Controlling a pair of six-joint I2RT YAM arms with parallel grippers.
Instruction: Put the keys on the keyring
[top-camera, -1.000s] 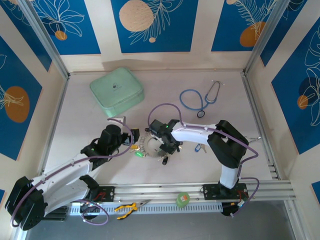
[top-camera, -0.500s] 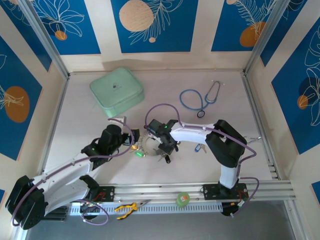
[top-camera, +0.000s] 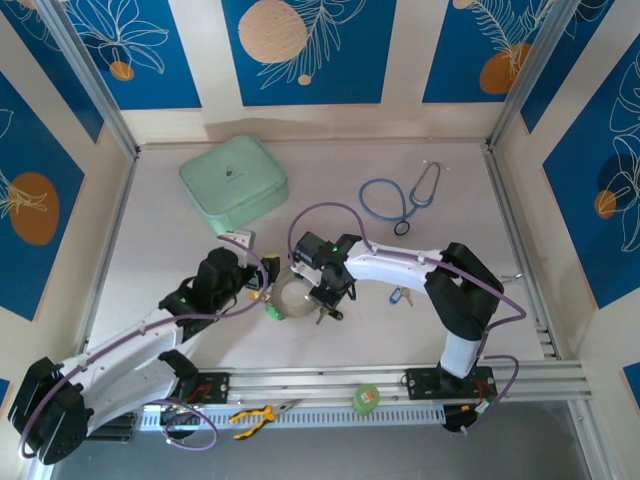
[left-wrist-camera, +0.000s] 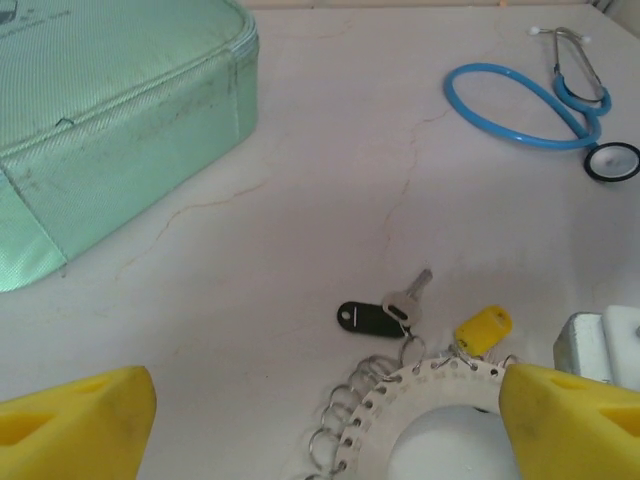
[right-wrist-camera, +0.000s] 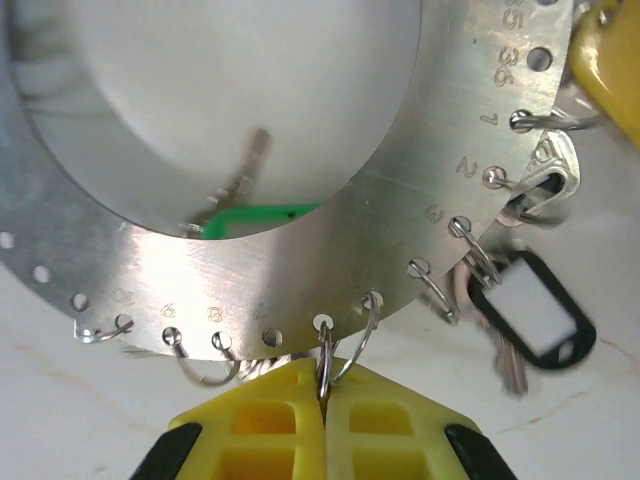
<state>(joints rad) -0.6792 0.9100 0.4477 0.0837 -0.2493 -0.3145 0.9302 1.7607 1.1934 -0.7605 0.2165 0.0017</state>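
The keyring (top-camera: 291, 299), a flat silvery ring with numbered holes and small split rings, lies between the two arms. My right gripper (right-wrist-camera: 322, 388) is shut on one small split ring (right-wrist-camera: 323, 362) that hangs from a hole in the keyring (right-wrist-camera: 300, 270). Keys with a black tag (right-wrist-camera: 527, 312), a yellow tag (right-wrist-camera: 606, 60) and a green tag (right-wrist-camera: 255, 217) hang from it. My left gripper (left-wrist-camera: 320, 440) is open and straddles the keyring (left-wrist-camera: 430, 405); its right finger (left-wrist-camera: 570, 425) overlaps the rim. The black-tagged key (left-wrist-camera: 378, 318) and yellow tag (left-wrist-camera: 483, 329) lie beyond. Another blue-tagged key (top-camera: 398, 296) lies loose to the right.
A mint-green zip case (top-camera: 233, 183) sits at the back left and a blue stethoscope (top-camera: 400, 200) at the back right. Yellow pliers (top-camera: 262, 412) and a green tape roll (top-camera: 367, 397) rest on the front rail.
My right gripper has closed on the split ring and moved a little left. The keyring has slid slightly left with it. The left arm has barely moved.
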